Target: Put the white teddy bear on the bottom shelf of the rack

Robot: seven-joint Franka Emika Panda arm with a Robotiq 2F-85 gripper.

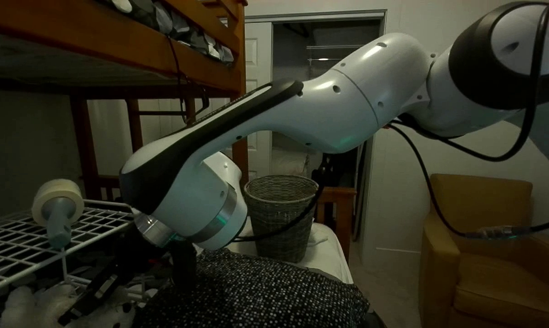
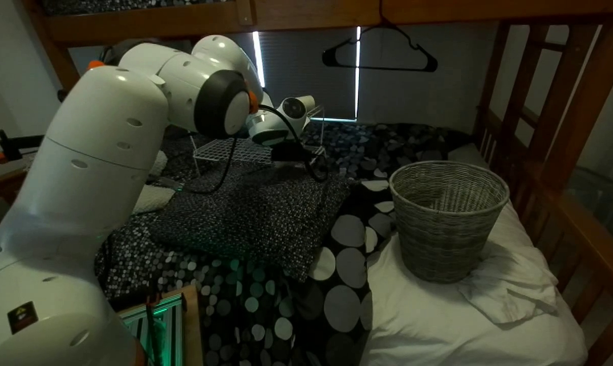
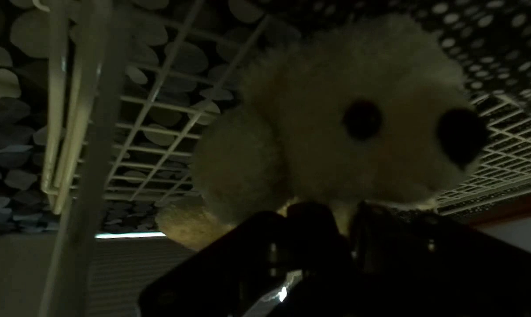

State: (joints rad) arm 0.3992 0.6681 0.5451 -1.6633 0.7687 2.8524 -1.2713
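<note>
Likely the placing step
Fingers (image 3: 311, 222) pinching white teddy bear (image 3: 318, 127), low at rack (image 1: 28, 268); contact with bottom shelf (image 3: 150, 104) unclear; next calls for settling it, release, clean withdrawal

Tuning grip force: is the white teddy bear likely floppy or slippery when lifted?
Probably soft and floppy: the white teddy bear looks like fuzzy plush. Its shaggy surface likely resists slipping in the gripper. The bulky head extends past the gripper, so it may sag or nod.

An exterior view's lower edge crops the white teddy bear (image 1: 42, 306).
</note>
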